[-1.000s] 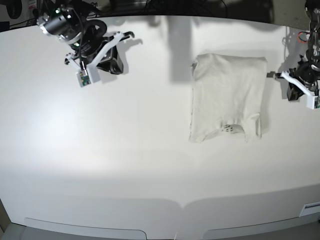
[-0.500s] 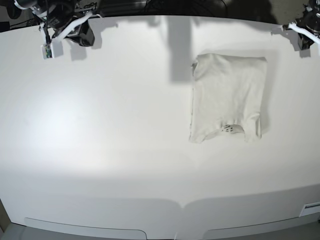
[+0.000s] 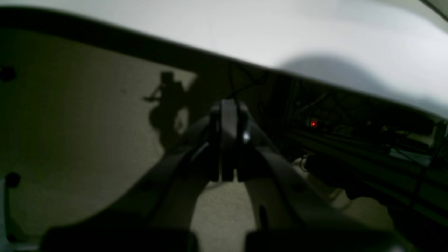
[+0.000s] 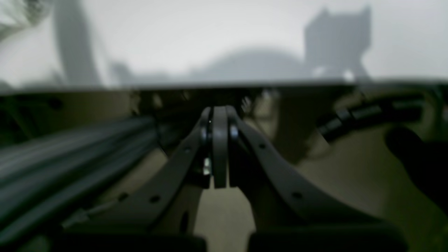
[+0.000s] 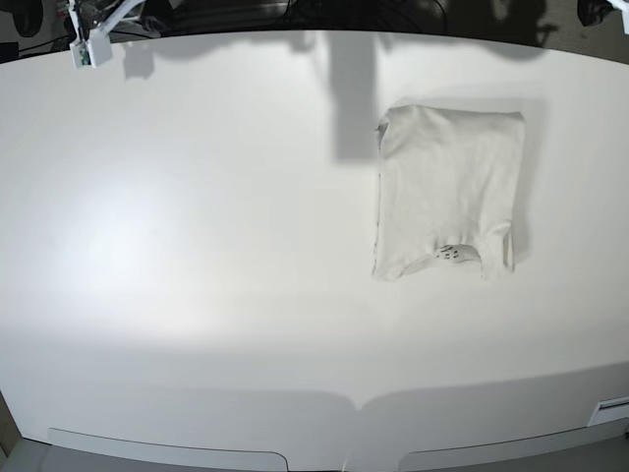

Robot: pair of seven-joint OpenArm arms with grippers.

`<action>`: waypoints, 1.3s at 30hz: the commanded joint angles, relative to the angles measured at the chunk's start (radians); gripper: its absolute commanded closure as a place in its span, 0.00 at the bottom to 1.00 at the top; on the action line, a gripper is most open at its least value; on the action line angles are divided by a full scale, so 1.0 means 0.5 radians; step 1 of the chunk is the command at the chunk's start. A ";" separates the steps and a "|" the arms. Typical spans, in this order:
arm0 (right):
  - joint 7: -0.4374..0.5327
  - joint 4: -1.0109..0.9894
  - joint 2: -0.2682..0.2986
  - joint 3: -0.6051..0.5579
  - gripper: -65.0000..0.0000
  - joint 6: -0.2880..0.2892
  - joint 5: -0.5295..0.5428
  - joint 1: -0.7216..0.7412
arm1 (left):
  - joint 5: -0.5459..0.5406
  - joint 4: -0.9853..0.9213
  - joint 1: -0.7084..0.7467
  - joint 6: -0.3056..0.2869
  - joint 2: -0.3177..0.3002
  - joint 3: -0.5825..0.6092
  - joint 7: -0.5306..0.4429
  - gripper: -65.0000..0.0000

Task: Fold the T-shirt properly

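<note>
- the plain pale grey-beige short-sleeved cotton t-shirt (image 5: pixel 447 193) is seen folded into a compact rectangle on the white table (image 5: pixel 197 246), near the far right corner, its neckline with the dark label turned toward the near edge.
- the left gripper (image 3: pixel 227 140) and the right gripper (image 4: pixel 218 147) are each seen with jaws pressed together on nothing, beyond the far edge, well apart from the cloth.
- the near hem looks uneven, with two small flaps sticking out; the fold may be judged untidy if left so.
- any renewed pass could drag a layer and undo the fold.
</note>
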 commanded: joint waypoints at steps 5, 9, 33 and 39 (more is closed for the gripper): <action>0.056 -0.188 0.011 0.006 1.00 0.009 -0.094 -0.047 | -0.008 -0.220 0.014 -0.214 -0.005 -0.009 -0.136 1.00; 0.262 -0.578 0.054 -0.046 1.00 0.009 -0.299 -0.047 | 0.124 -0.624 -0.089 -0.340 -0.010 -0.009 -0.248 1.00; 1.872 -3.199 0.489 -0.980 1.00 -0.410 -1.419 0.817 | 1.204 -2.839 -1.102 -0.084 -0.274 0.321 -1.103 1.00; 2.103 -3.529 0.491 -1.172 1.00 -0.494 -1.417 1.133 | 1.186 -3.035 -1.341 0.133 -0.189 0.613 -1.170 1.00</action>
